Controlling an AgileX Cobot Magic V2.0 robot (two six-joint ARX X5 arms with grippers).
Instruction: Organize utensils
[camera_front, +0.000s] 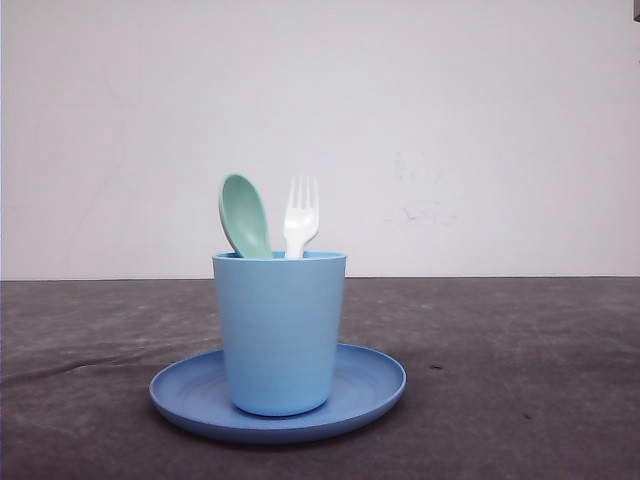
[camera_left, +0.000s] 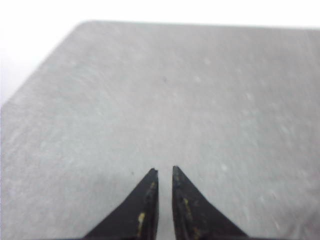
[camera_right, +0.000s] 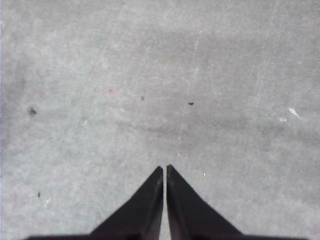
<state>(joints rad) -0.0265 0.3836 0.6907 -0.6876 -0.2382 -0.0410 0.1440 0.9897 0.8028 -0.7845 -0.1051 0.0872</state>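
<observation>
Left gripper (camera_left: 165, 171) black tapered fingers nearly together, narrow slit between tips, holding nothing, right gripper (camera_right: 164, 168) black fingers pressed close, tips almost touching, empty

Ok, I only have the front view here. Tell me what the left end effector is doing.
Observer: The left end effector is nearly shut, holding nothing, over bare grey table.
Operator: Now report the right one.
Observer: The right end effector is shut, also holding nothing.
Operator: Describe what lies under it.
Observer: Grey tabletop with a few dark specks, one just ahead of the tips.
</observation>
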